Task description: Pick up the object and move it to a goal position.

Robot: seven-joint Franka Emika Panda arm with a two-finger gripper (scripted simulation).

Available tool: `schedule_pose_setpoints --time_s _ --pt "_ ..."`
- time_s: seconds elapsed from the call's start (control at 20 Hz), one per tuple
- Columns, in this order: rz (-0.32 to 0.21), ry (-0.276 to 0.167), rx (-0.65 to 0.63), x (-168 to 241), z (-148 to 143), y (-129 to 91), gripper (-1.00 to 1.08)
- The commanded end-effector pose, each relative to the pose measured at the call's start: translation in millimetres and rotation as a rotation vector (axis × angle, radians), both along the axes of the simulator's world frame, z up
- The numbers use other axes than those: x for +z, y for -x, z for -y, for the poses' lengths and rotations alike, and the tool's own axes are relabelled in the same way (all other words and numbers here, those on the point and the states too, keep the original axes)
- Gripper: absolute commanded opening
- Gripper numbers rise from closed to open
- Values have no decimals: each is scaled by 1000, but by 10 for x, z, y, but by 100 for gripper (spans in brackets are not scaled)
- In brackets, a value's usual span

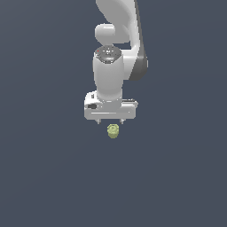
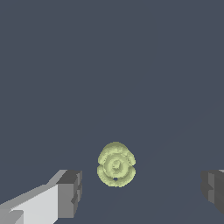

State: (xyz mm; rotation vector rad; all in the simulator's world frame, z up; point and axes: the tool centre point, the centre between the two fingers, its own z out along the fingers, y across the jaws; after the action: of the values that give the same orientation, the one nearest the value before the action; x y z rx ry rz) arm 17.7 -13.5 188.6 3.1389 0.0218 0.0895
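Observation:
The object is a tiny yellow-green knobbly lump with a ridged top, lying on the dark grey floor just in front of and below the white gripper. In the wrist view the object sits between the two dark fingertips, nearer to one fingertip than to the other, and touches neither. The gripper is open wide and empty, hovering above the object. The jaws stand far apart, much wider than the object.
The white arm rises behind the gripper toward the top of the exterior view. The floor is a plain dark grey surface all around, with no other object or goal marker showing.

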Motion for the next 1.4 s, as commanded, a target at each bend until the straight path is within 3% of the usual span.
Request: schedule_pose_setpoints --time_s 0.0,0.75,1.35 --pt "0 0 0 0 0 0 100" --pt "-6 1 47 14 -177 15 100" --pt "-46 -3 -32 -698 -135 281 100"
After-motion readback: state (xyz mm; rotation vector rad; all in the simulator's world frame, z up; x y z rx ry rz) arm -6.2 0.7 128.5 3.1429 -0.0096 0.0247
